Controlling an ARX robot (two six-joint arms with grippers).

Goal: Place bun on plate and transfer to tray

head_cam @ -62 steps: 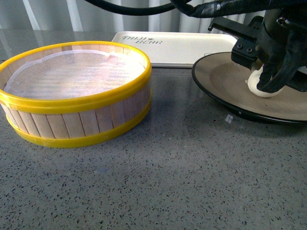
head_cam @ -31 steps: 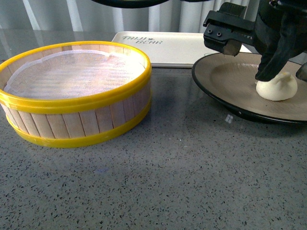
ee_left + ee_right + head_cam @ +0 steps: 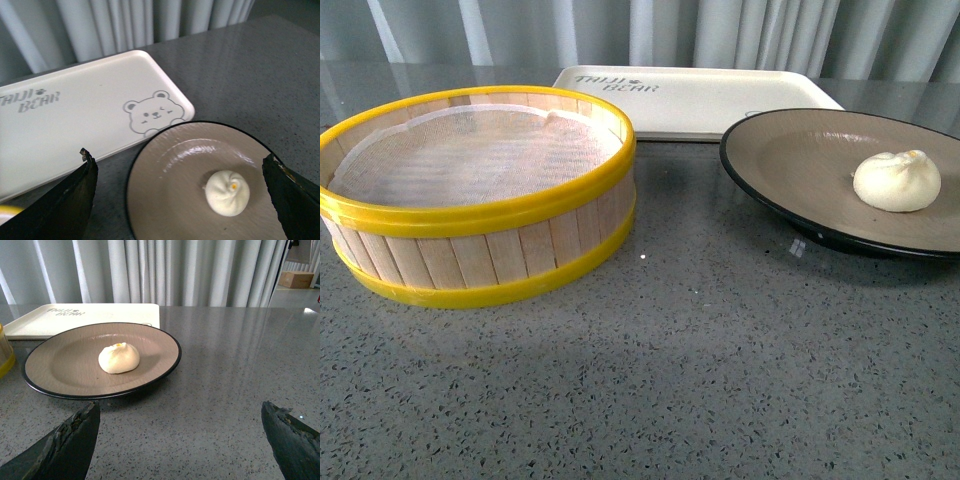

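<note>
At the right edge of the front view, the small round cream-white steamed bun (image 3: 897,181) sits pleats-up on the wide shallow plate (image 3: 790,165), beige-brown inside with a glossy black rim. It rests a little off the plate's middle, loose and touched by nothing. That placing looks sensible to me: well inside the rim, it should not roll off when the plate is carried. The flat rectangular cream-white plastic tray (image 3: 710,100) with its bear lettering lies just behind the plate, at the upper middle of the frame, so the carry would be short. The yellow-rimmed wooden steamer basket (image 3: 480,250) stands at the left on the grey speckled bench (image 3: 670,380), holding only its white mesh cloth.

The left fingers (image 3: 65,200) are spread wide with nothing in them, looking down on plate and bun from above. The right fingers (image 3: 65,445) are likewise wide apart and empty, low over the bench and facing the plate.

Half a second ago a black arm hung over the plate right beside the bun; now it has gone from the front view altogether. Bun, plate, tray and basket lie where they did. I'd judge the first half done, with the plate not yet on the tray
</note>
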